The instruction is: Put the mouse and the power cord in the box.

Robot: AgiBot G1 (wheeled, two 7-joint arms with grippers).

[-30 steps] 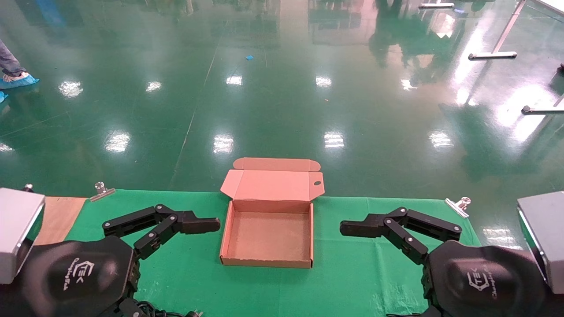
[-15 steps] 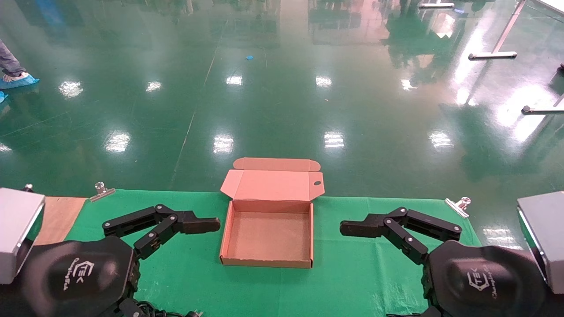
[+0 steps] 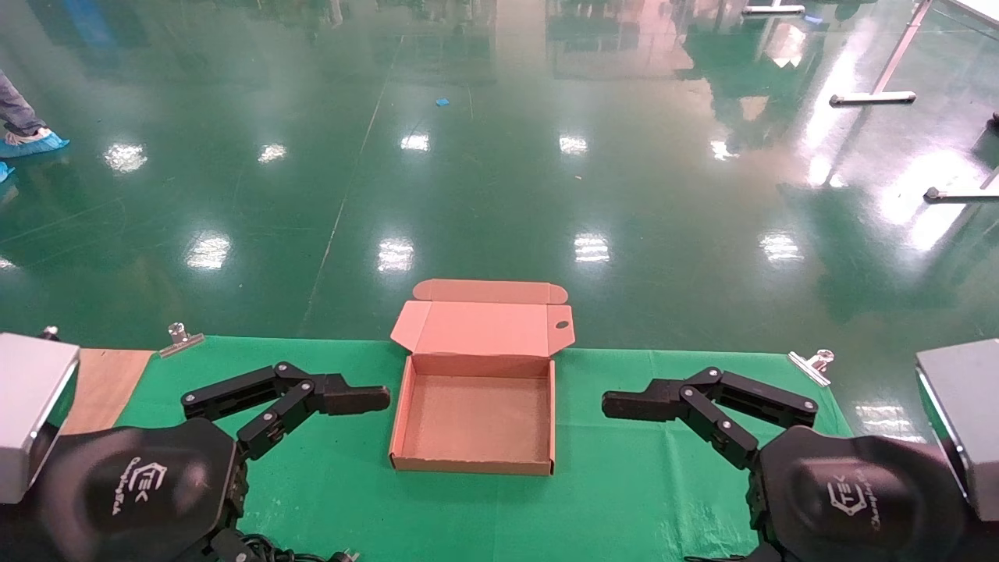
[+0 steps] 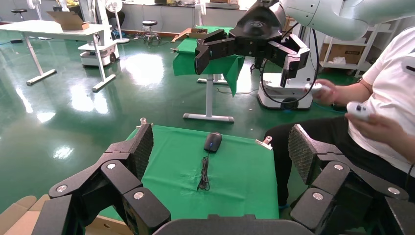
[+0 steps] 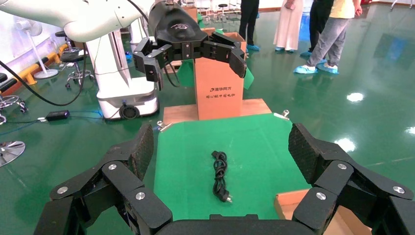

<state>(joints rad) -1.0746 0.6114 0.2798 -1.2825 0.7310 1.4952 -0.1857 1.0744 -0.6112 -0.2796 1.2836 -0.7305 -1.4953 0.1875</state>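
Observation:
The brown cardboard box (image 3: 471, 466) lies open and empty in the middle of the green cloth, lid tilted back. The black mouse (image 4: 212, 142) rests on the cloth right of the box, its thin cable trailing from it. It is hidden in the head view. The looped power cord (image 5: 219, 174) lies left of the box, with its plug end (image 3: 346, 556) peeking out at the front edge. My left gripper (image 4: 221, 147) hovers open left of the box, far finger (image 3: 355, 399) pointing at it. On the box's other side my right gripper (image 5: 223, 148) is open too.
Metal clips (image 3: 181, 337) (image 3: 812, 363) pin the cloth at the far corners. A bare wooden strip (image 3: 101, 382) shows at the left end, with a tall carton (image 5: 219, 88) beyond it. A seated person (image 4: 386, 112) is near the table's right end. Shiny green floor lies past the far edge.

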